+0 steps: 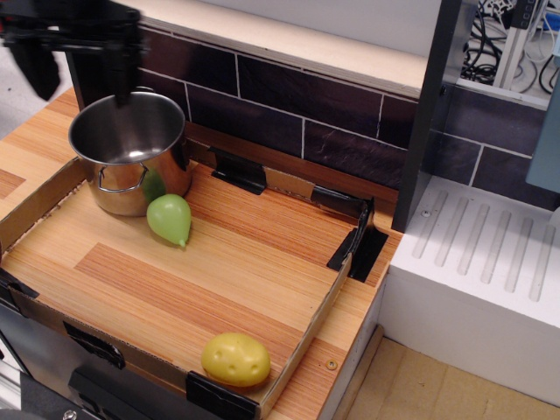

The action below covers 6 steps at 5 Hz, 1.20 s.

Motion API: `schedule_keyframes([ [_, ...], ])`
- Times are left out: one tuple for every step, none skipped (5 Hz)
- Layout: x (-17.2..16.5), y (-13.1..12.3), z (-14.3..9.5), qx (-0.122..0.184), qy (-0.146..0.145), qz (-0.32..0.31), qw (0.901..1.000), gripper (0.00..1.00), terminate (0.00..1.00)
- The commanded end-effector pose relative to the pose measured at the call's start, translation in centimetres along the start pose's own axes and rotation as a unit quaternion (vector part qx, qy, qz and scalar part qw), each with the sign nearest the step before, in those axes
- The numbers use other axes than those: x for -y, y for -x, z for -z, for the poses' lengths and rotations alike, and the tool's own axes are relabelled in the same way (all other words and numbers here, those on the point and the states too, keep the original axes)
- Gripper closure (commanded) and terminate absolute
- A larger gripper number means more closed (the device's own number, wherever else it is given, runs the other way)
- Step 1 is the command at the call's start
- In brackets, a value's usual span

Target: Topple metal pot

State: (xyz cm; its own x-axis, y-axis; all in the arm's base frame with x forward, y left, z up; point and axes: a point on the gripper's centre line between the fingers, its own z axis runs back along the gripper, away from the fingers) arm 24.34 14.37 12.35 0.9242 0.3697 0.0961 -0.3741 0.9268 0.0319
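The metal pot stands upright at the back left of the wooden tray, its open mouth up and a wire loop handle facing front. My gripper is blurred by motion, above and behind the pot's left side near the top left corner of the view. Its two dark fingers hang down wide apart, open and empty. The right finger is just over the pot's back rim. I cannot tell whether it touches the rim.
A green pear-shaped toy leans against the pot's front right. A yellow potato toy lies at the tray's front edge. Cardboard walls rim the tray. A dark tiled wall runs behind, and a white drainboard sits at the right.
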Motion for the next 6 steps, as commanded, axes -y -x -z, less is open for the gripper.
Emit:
schedule_keyframes([
  [-3.7,-1.7,1.7,0.025,-0.021,-0.015,0.9993,0.00,0.00],
  [-4.4,-2.3,3.6,0.019,-0.021,-0.028,0.9992,0.00,0.00],
  [-4.0,-2.2,4.4,0.017,-0.016,-0.032,0.9992,0.00,0.00],
  [-3.7,-2.1,5.2,0.011,-0.015,-0.041,0.9990,0.00,0.00],
  [-3.9,-2.5,5.8,0.017,-0.026,-0.058,0.9978,0.00,0.00],
  [-4.2,-2.7,6.7,0.019,-0.034,-0.065,0.9971,0.00,0.00],
])
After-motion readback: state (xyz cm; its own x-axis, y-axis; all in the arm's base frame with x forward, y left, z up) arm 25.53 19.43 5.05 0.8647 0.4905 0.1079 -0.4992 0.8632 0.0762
